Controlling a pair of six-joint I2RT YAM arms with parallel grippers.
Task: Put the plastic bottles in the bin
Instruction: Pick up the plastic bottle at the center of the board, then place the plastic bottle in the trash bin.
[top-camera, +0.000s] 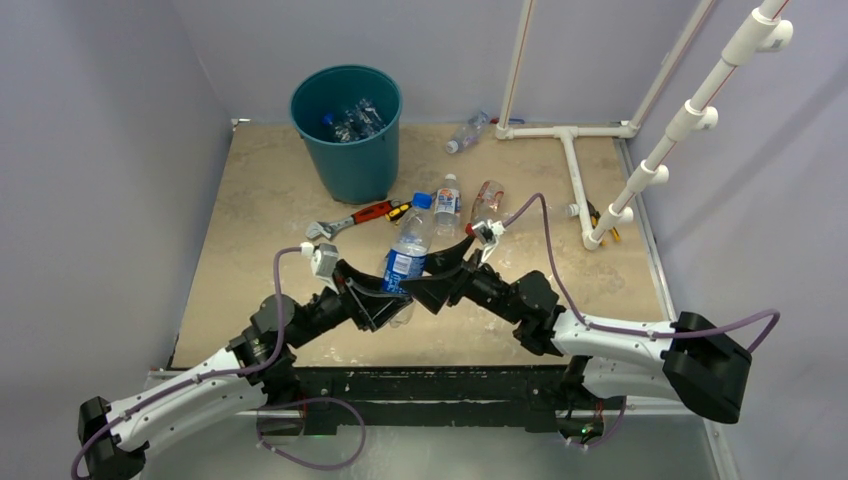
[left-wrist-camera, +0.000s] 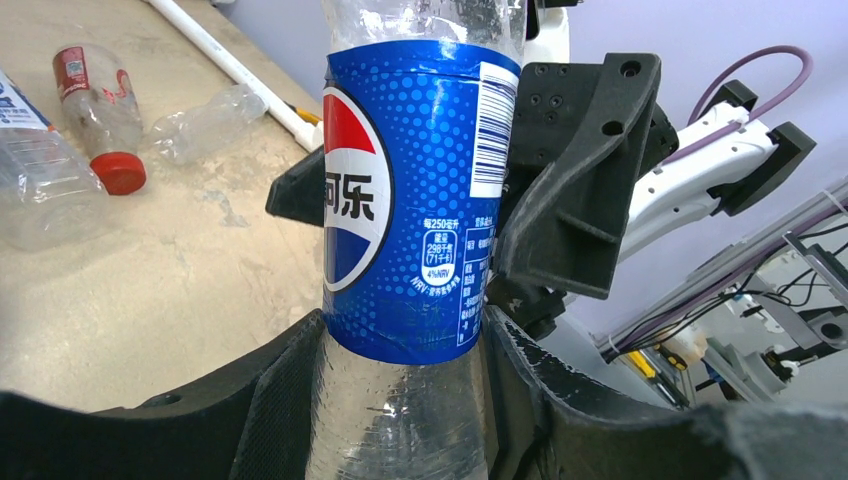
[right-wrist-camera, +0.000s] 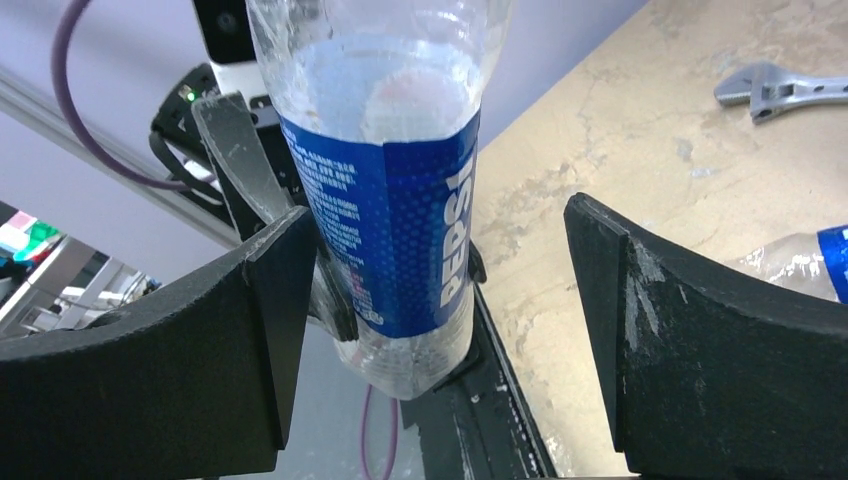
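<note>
My left gripper (top-camera: 385, 290) is shut on the lower body of a clear Pepsi bottle (top-camera: 407, 258) with a blue label and blue cap, holding it upright off the table. The left wrist view shows its jaws (left-wrist-camera: 400, 400) pressed on both sides of this bottle (left-wrist-camera: 420, 200). My right gripper (top-camera: 437, 282) is open right beside it. In the right wrist view the bottle (right-wrist-camera: 390, 200) stands between its spread fingers (right-wrist-camera: 200, 350), with a gap on the right. The teal bin (top-camera: 345, 150) stands at the back and holds several bottles.
Loose bottles lie on the table: a white-capped one (top-camera: 448, 205), a red-capped one (top-camera: 487, 200) and one far back (top-camera: 467, 132). A red-handled wrench (top-camera: 345, 222) and a screwdriver (top-camera: 398, 211) lie in front of the bin. A white pipe frame (top-camera: 570, 150) stands on the right.
</note>
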